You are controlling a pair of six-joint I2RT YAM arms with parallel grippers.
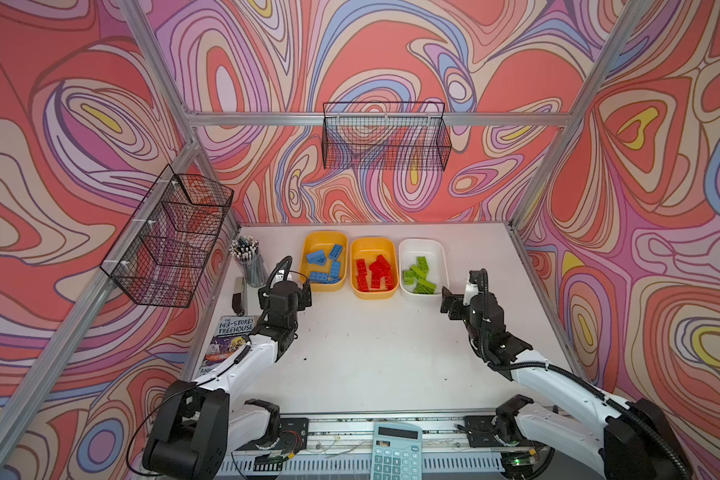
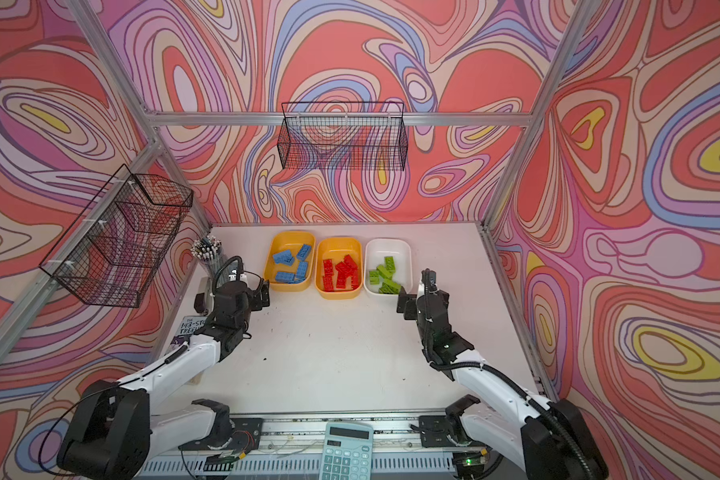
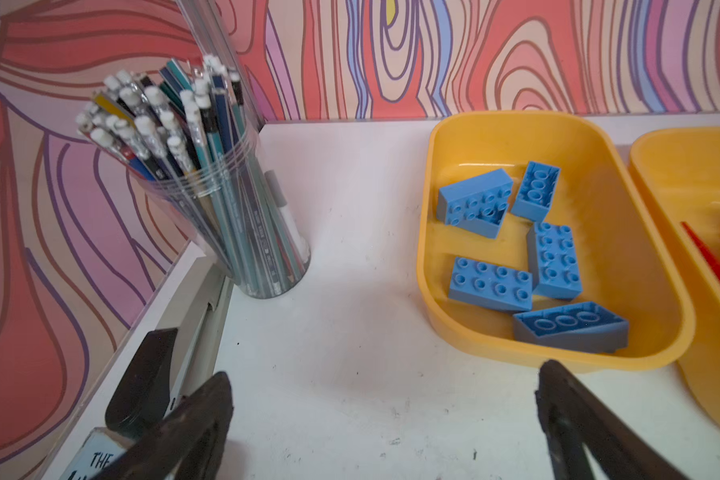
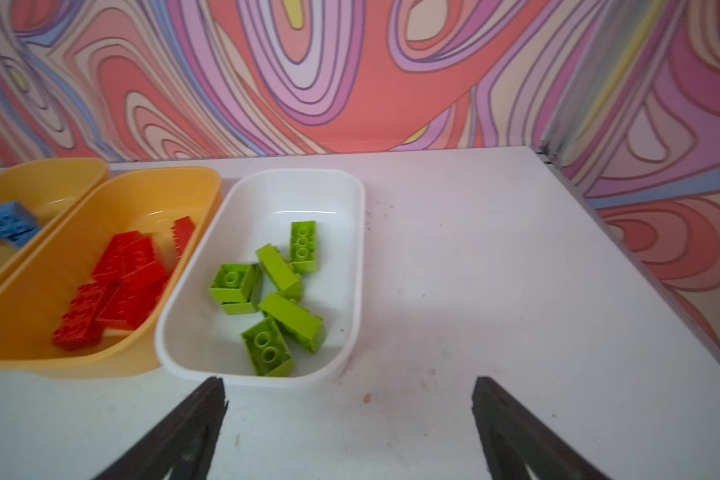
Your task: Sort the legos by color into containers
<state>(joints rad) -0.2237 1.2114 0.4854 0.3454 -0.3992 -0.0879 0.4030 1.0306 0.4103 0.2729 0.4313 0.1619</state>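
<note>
Your left gripper (image 3: 385, 370) is hovering open and empty at seven o'clock of the blue-brick tray (image 1: 324, 233); your right gripper (image 4: 348, 380) is hovering likewise at five o'clock of the white tray (image 1: 420, 247).

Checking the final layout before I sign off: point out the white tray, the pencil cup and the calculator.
white tray (image 4: 300, 195), right wrist view, on its bare inner wall
pencil cup (image 3: 260, 232), left wrist view, on its clear side wall
calculator (image 1: 395, 459), a top view, on its keypad

Glossy plastic trays (image 3: 429, 266); matt studded bricks (image 3: 491, 284)
</note>
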